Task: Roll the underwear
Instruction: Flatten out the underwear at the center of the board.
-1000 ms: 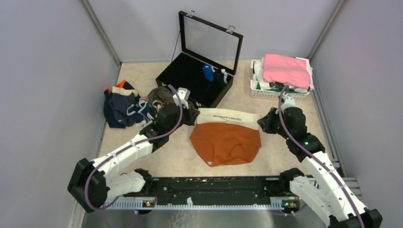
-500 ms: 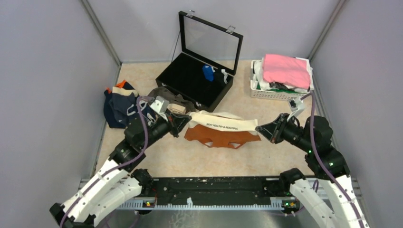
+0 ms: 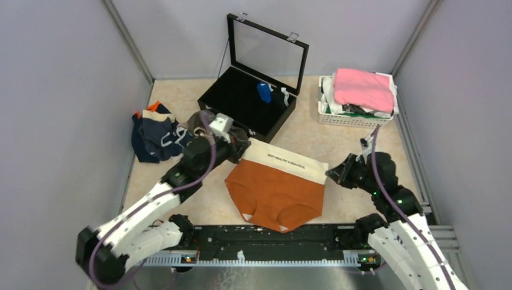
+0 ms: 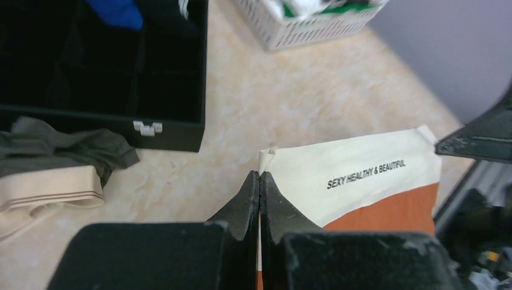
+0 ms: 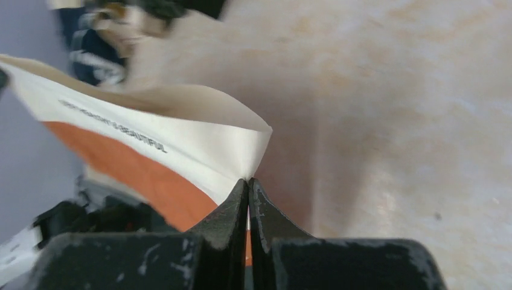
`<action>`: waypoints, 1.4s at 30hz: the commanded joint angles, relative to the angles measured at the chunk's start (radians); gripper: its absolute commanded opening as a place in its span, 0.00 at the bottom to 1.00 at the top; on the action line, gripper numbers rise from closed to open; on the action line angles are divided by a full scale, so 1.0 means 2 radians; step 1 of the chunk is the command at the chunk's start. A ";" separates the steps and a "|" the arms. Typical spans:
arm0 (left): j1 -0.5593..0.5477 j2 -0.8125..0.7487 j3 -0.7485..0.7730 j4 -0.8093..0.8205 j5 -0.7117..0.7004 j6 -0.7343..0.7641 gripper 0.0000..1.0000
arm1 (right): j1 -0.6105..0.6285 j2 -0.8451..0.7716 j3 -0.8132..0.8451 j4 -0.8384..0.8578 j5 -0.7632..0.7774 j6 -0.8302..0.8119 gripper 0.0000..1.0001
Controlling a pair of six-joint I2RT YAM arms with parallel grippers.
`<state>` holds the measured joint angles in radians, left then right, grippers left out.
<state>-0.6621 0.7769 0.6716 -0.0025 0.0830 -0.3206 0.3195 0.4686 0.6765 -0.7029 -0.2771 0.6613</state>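
Left gripper (image 3: 243, 148) is clamped fully closed on the left corner of the cream waistband (image 3: 284, 160) of the rust-orange briefs (image 3: 275, 193). Right gripper (image 3: 332, 174) is closed the same way on the opposite corner. Waistband is stretched between them, slanting across the middle of the table (image 3: 362, 151). The orange body trails toward the near edge, with the crotch close to the black rail (image 3: 272, 235).

Risks, as I judge them:
- Both wrist views show only a sliver of fabric at the fingertips. Any extra pull apart could strip a corner out and drop the cloth crooked.
- Right corner sits nearer me than the left. Laying down like this would give a skewed start and a cone-shaped roll.
- Crotch may snag or drape on the rail if I drag nearer.
- Right corner curls open and could fold under.
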 commanded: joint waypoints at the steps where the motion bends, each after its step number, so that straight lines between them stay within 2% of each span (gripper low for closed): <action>1: -0.001 0.175 -0.015 0.159 -0.031 0.010 0.00 | -0.002 0.020 -0.101 0.082 0.176 0.040 0.00; 5: -0.003 0.332 0.025 0.260 -0.059 0.034 0.00 | -0.002 0.049 -0.154 0.157 0.234 0.058 0.00; 9: -0.004 0.445 0.095 0.289 -0.063 0.050 0.00 | -0.003 0.077 -0.174 0.190 0.255 0.064 0.00; 12: -0.009 0.499 0.137 0.292 -0.052 0.053 0.00 | -0.003 0.085 -0.177 0.191 0.267 0.065 0.00; 16: -0.024 0.532 0.176 0.290 -0.046 0.060 0.00 | -0.003 0.076 -0.175 0.177 0.285 0.067 0.00; 21: -0.040 0.570 0.232 0.266 -0.045 0.080 0.20 | -0.003 0.064 -0.177 0.160 0.284 0.072 0.00; 23: -0.043 0.581 0.249 0.255 -0.056 0.085 0.32 | -0.003 0.059 -0.180 0.155 0.284 0.076 0.00; 26: -0.044 0.582 0.258 0.247 -0.080 0.086 0.50 | -0.003 0.050 -0.185 0.148 0.289 0.079 0.00; 28: -0.044 0.569 0.254 0.242 -0.092 0.086 0.57 | -0.003 0.047 -0.185 0.142 0.290 0.080 0.00; 32: -0.053 0.507 0.219 0.213 -0.096 0.071 0.62 | -0.003 0.048 -0.184 0.138 0.293 0.081 0.00; 35: -0.106 0.452 0.161 0.202 -0.149 0.083 0.65 | -0.003 0.069 -0.186 0.148 0.288 0.077 0.00; 38: -0.150 0.406 0.099 0.202 -0.170 0.061 0.66 | -0.003 0.106 -0.182 0.158 0.273 0.072 0.16; 42: -0.162 0.363 0.022 0.212 -0.165 0.002 0.66 | -0.009 0.135 -0.185 0.179 0.257 0.068 0.38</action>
<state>-0.9840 1.5719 0.8303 0.3985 -0.2062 -0.2127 0.3176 0.7017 0.3069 -0.4053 0.2672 0.8112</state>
